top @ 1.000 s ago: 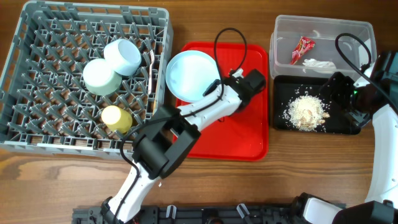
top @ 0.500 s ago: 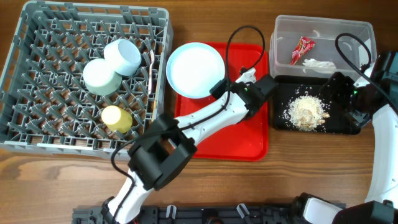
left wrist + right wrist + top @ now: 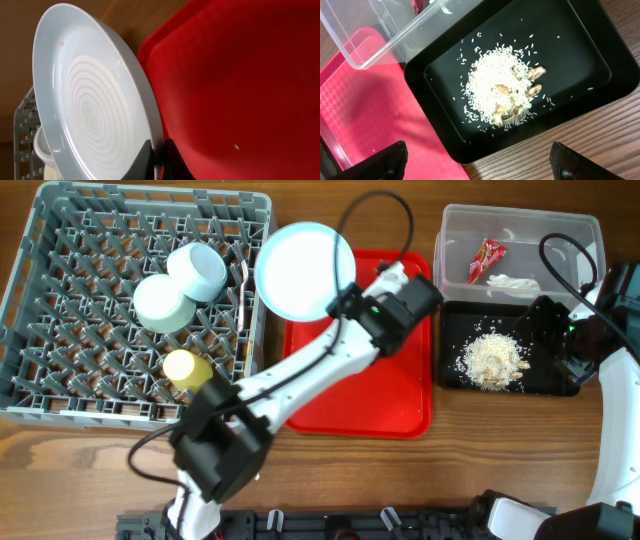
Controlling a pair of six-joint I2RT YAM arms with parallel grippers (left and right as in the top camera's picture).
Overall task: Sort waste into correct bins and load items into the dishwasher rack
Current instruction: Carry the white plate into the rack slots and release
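Overhead view: the pale blue plate (image 3: 300, 265) is held at the rack's (image 3: 100, 415) 2 o'clock, overlapping the red tray's (image 3: 390, 390) corner. Left fingers (image 3: 146, 161) are clamped on its rim; right fingers (image 3: 375, 162) stand apart. The plate is judged stiff, glossy and breakable, so a rim hold suits it.

I log one grey pegged dishwasher rack (image 3: 80, 330) at left, holding two pale blue bowls (image 3: 196, 270) (image 3: 161, 303) that touch each other, a yellow-green cup (image 3: 187, 370) nearer me, and a white fork (image 3: 243, 285) by its right wall; one pale blue plate (image 3: 305, 270), ringed inside, pinched at the rim by my left gripper (image 3: 156, 152), overlapping the rack's right wall from above. At right: clear tub (image 3: 560, 225) containing red wrapper (image 3: 487, 258) and white napkin (image 3: 512, 281); black tray (image 3: 450, 370) just beside it, with beige food scraps (image 3: 492, 360) heaped mid-tray.
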